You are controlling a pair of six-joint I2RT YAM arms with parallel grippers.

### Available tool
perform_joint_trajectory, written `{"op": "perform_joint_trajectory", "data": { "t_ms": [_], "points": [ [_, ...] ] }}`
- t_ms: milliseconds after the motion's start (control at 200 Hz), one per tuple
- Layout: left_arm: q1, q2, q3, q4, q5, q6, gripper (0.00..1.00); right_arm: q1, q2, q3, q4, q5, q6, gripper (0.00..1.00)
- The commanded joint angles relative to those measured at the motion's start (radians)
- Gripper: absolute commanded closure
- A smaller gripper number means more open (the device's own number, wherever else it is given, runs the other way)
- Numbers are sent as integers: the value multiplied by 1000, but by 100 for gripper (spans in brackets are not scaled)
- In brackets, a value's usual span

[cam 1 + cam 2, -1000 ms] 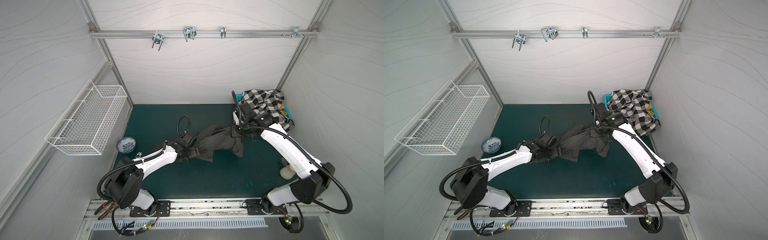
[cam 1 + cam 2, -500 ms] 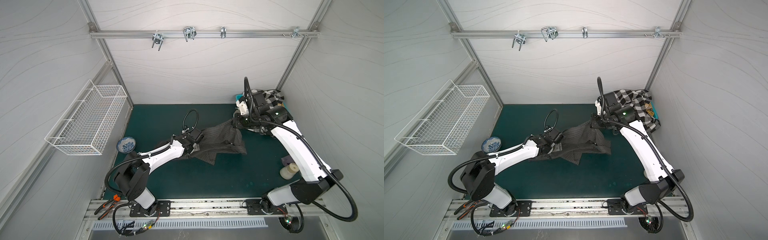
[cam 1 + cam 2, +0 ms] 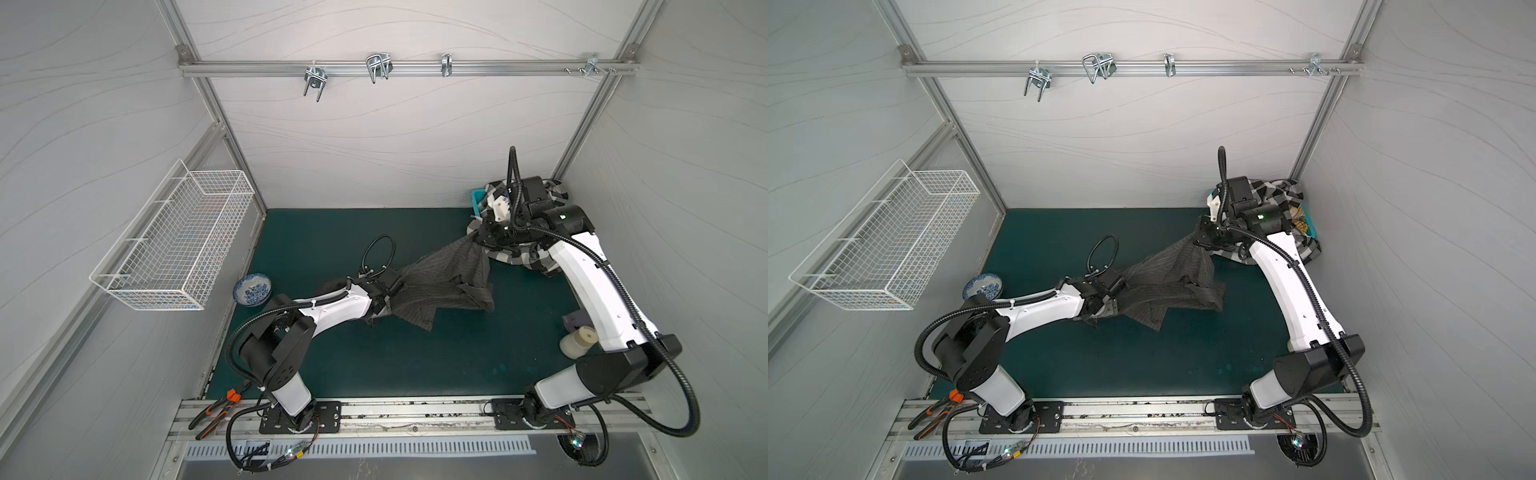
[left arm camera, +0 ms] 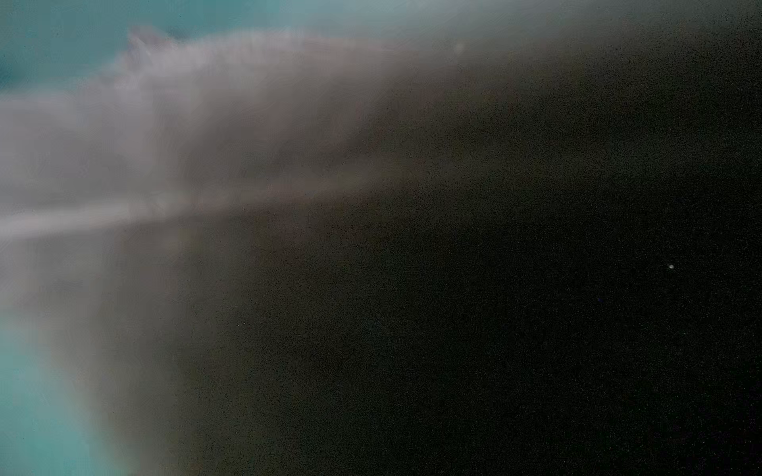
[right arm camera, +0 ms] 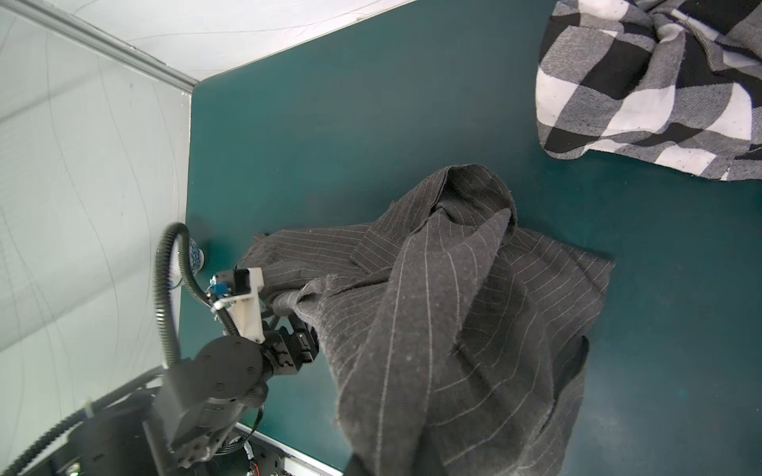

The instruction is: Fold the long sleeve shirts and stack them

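The dark charcoal pinstriped shirt (image 3: pixel 444 282) (image 3: pixel 1167 282) lies mostly on the mat between my two grippers, with only its right end lifted, in both top views. My right gripper (image 3: pixel 478 240) (image 3: pixel 1199 239) is raised at the back right and shut on one end of it; cloth (image 5: pixel 433 329) hides its jaws in the right wrist view. My left gripper (image 3: pixel 388 296) (image 3: pixel 1109 300) (image 5: pixel 288 307) is pushed into the shirt's lower end, its fingers covered by cloth. The left wrist view is blocked by dark fabric. The black-and-white checked shirt (image 3: pixel 521 258) (image 5: pixel 643 94) lies heaped behind the right arm.
A teal basket (image 3: pixel 478 195) (image 3: pixel 1308 218) stands in the back right corner under the checked shirt. A blue-and-white bowl (image 3: pixel 252 289) sits at the mat's left edge. A cream roll (image 3: pixel 577 341) stands by the right arm. A wire basket (image 3: pixel 178 237) hangs on the left wall, and pliers (image 3: pixel 216 409) lie at the front left.
My right gripper has risen and pulled back to the right with the pinstriped shirt's end, drawing the cloth taut. My left arm has reached further right into the shirt.
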Motion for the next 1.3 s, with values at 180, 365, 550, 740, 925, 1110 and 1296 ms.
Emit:
{"op": "perform_joint_trajectory", "data": {
  "t_ms": [180,365,550,740,925,1110,1296],
  "points": [
    [59,52,37,39,-116,-15,19,-29,-14,-51,55,-68,17,100],
    [101,92,82,41,-126,13,50,-59,-18,-61,64,-90,19,100],
    [110,51,71,28,-166,1,88,-61,-18,-63,68,-90,13,100],
    [157,-5,78,-44,-157,-20,100,-64,-31,-99,80,-84,9,100],
    [278,-171,-68,46,196,-48,66,-65,-31,-132,98,-103,10,100],
    [423,-309,-264,289,503,-140,35,-65,-27,-153,113,-107,5,100],
    [464,-209,-266,382,603,-158,36,-65,-27,-157,122,-120,10,100]
  ]
}}
